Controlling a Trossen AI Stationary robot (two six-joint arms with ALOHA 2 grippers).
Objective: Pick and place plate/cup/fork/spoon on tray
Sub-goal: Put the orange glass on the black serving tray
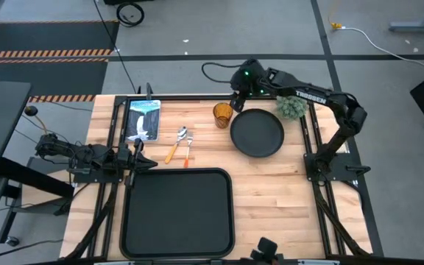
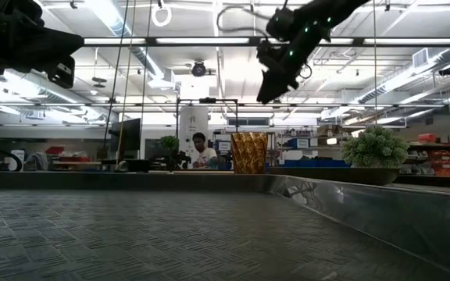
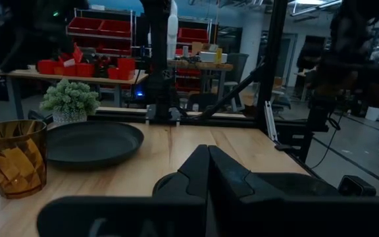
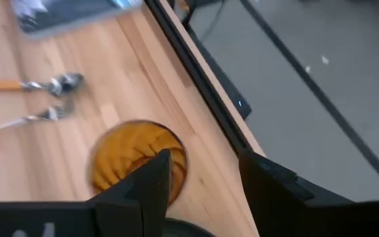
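Note:
The amber cup (image 1: 222, 114) stands upright on the wooden table, left of the round black plate (image 1: 257, 132). My right gripper (image 1: 235, 99) hovers open above the cup's far right side, clear of it, as the low view (image 2: 268, 87) shows. In the right wrist view the cup (image 4: 127, 161) lies below the open fingers. The spoon (image 1: 177, 144) and fork (image 1: 188, 152) lie side by side left of the cup. The black tray (image 1: 179, 213) sits at the near edge. My left gripper (image 1: 143, 163) rests shut at the tray's far left corner.
A green fuzzy plant (image 1: 291, 107) stands just past the plate's far right side, under my right arm. A blue-and-white packet (image 1: 143, 119) lies at the far left. Black frame rails (image 1: 309, 140) run along the table's left and right sides.

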